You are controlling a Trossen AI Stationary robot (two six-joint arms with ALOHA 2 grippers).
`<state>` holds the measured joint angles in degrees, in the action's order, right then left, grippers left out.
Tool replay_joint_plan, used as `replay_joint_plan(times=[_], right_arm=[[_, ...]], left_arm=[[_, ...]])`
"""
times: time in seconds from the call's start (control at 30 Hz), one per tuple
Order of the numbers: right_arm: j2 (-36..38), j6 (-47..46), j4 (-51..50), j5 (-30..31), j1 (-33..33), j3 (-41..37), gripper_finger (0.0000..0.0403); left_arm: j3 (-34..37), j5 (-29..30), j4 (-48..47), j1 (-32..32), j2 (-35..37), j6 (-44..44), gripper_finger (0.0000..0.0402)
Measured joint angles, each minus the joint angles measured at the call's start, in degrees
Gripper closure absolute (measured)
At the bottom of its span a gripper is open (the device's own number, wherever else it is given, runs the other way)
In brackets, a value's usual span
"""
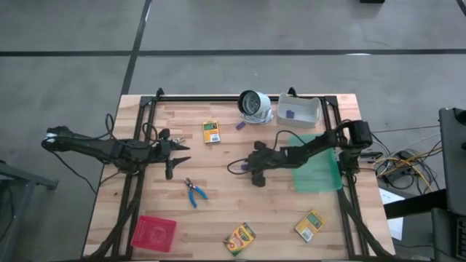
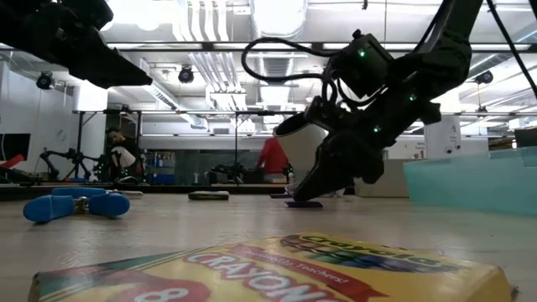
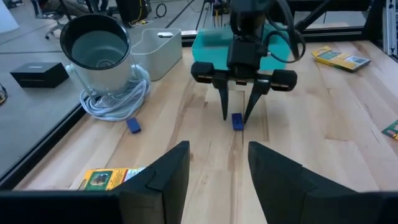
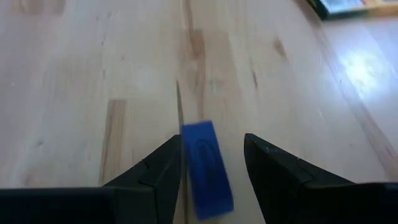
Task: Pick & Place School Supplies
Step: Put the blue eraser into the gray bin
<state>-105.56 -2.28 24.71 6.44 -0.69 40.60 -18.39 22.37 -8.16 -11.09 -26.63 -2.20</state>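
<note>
Nearest the front edge of the wooden table (image 1: 218,211) lie two crayon boxes, one at the centre front (image 1: 239,237) and one toward the right front (image 1: 309,225), with the red tray (image 1: 153,232) at the left front corner. Just behind them, left of centre, rests the blue-handled scissor-like tool (image 1: 194,192), well apart from both arms. At mid-table the right gripper (image 1: 240,168) reaches in from the right, lowered to the wood with its fingers (image 3: 226,99) spread to either side of a small purple piece (image 1: 236,167); the right wrist view shows that piece (image 4: 206,168) lying between the dark tips with a gap on one side, so the jaws stand released around it, not clenched. The arm crosses above the green bin (image 1: 318,164) on the right side. Level with it, the left gripper (image 1: 177,153) hangs over the left half of the table, its fingers (image 3: 158,177) parted and holding nothing. Farther back, a third crayon box (image 1: 211,132) lies left of centre, and a second purple piece (image 1: 239,125) sits just beside the white-grey round object (image 1: 254,105) with its coiled cable. At the far right stands the white bin (image 1: 299,109), with another purple piece (image 1: 290,113) inside.
</note>
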Motion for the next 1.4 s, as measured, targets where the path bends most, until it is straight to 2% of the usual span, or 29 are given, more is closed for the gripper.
replay_joint_plan(times=[0.33,0.67,0.87,1.23,1.4], right_arm=[[-0.3,-1.1,-2.0,-0.5,0.0,0.0,0.0234],[-0.2,-5.7,-4.2,-5.8,0.9,0.1,0.0241],[-0.2,-5.7,-4.5,-6.1,1.2,0.1,0.0268],[-0.2,-3.3,-5.1,-5.6,1.2,0.0,0.0343],[0.0,-3.1,-5.1,-5.3,1.2,0.0,0.0353]], left_arm=[[0.0,0.0,0.0,0.0,0.0,0.0,0.0232],[0.0,0.0,0.0,0.0,0.0,0.0,0.0232],[0.0,0.0,0.0,0.0,0.0,0.0,0.0232],[0.0,0.0,0.0,0.0,0.0,0.0,0.0232],[0.0,0.0,0.0,0.0,0.0,0.0,0.0232]])
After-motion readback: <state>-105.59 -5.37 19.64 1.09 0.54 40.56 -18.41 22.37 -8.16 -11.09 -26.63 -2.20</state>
